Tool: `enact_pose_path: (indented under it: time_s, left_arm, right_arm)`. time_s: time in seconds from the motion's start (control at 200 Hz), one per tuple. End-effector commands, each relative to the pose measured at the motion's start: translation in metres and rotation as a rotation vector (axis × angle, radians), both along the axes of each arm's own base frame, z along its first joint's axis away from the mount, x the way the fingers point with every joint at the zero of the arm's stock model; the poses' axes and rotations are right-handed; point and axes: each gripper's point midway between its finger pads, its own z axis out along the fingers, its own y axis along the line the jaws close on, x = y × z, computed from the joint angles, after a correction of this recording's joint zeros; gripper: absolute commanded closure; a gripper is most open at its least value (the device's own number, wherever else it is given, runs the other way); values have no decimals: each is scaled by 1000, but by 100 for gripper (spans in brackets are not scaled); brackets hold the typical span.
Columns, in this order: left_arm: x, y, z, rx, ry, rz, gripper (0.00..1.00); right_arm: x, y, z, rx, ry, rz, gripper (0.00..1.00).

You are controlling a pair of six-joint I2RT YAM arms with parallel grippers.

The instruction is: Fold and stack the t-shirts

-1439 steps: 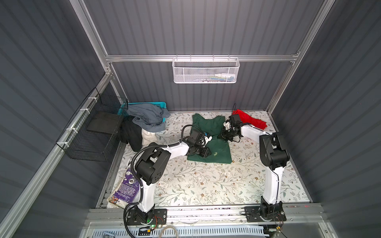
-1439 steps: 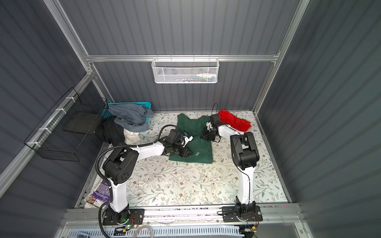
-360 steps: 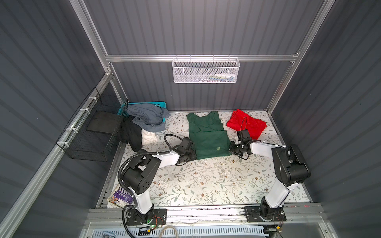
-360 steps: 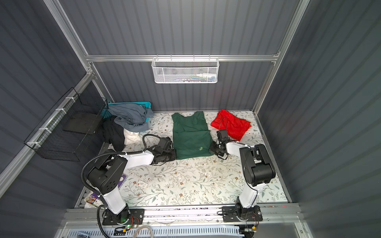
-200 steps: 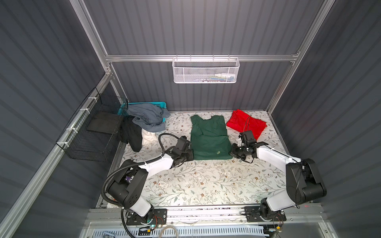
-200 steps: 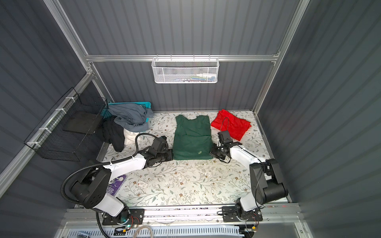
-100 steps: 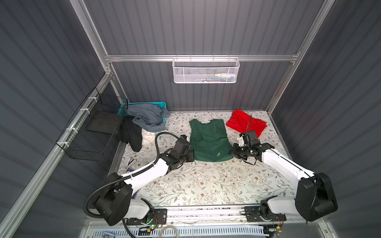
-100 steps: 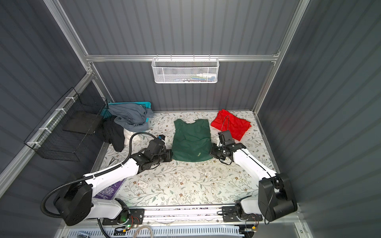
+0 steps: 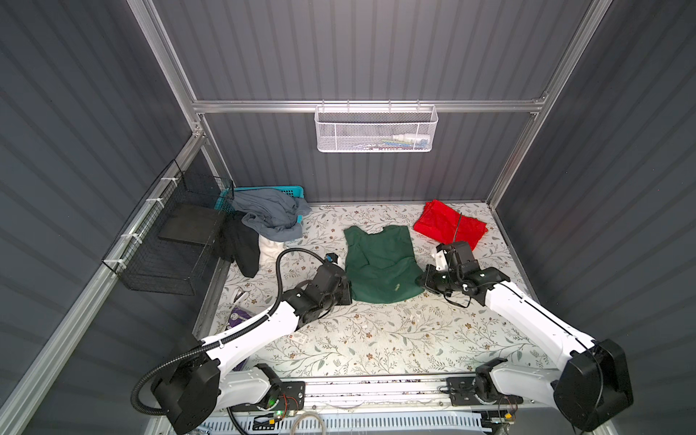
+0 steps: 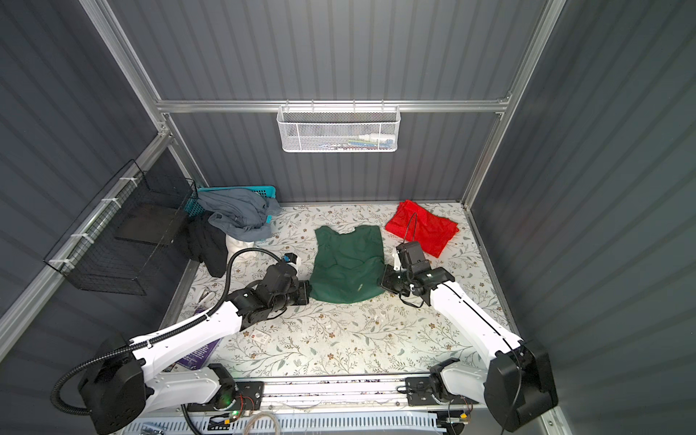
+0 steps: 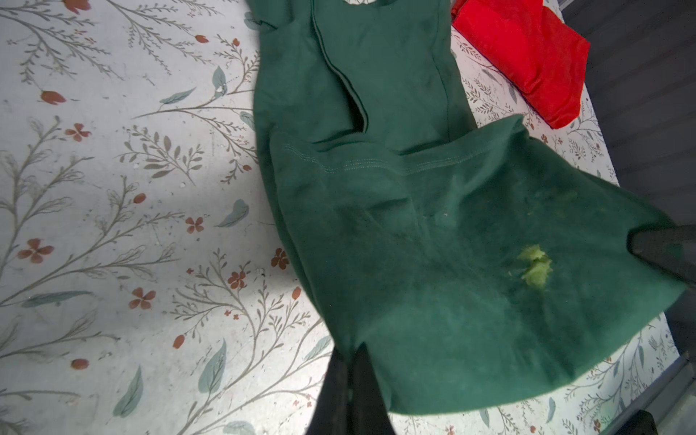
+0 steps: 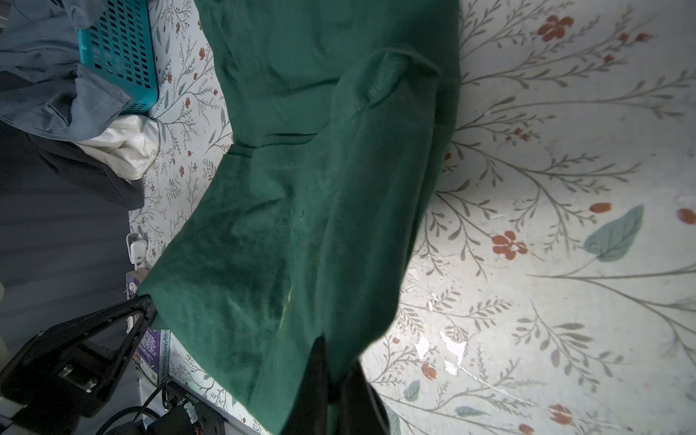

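Left gripper (image 11: pixel 352 356) and right gripper (image 12: pixel 328 352) each clamp tight on a near corner of the dark green t-shirt (image 9: pixel 380 260), stretched between them at mid-bench (image 9: pixel 376 339).

In both top views the arms' dark bodies mask the grip itself; only the wrist views show the jaws pinched on cloth. A pale mark (image 11: pixel 534 267) on the shirt is too blurred to read. The red t-shirt (image 9: pixel 448 228) lies apart near the back right corner, cut off at the frame's edge in the left wrist view. A grey garment (image 9: pixel 267 212) hides most of the teal basket (image 9: pixel 263 189).
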Motion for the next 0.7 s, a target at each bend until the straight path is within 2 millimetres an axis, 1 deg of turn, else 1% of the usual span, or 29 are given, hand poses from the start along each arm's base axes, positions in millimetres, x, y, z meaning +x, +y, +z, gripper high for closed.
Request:
enact_pose_path:
  time_s: [0.0,0.125,0.41,0.565,0.695]
  left_arm:
    - [4,5,3,12,-8,38,100]
    - [8,2,-1,18,0,41,100]
    - [21,-9,3,13,-4,53,100]
    - [26,-6,3,26,-11,85,100]
    - [30,-5,6,43,-21,98,100]
  right_arm:
    - [-4,2,-7,8,25,-8,100]
    - [-2,4,-9,18,25,-7,100]
    - [10,13,-12,27,31,15,100]
    - [17,15,-12,17,27,30,100]
    - [25,17,-13,15,34,25,100]
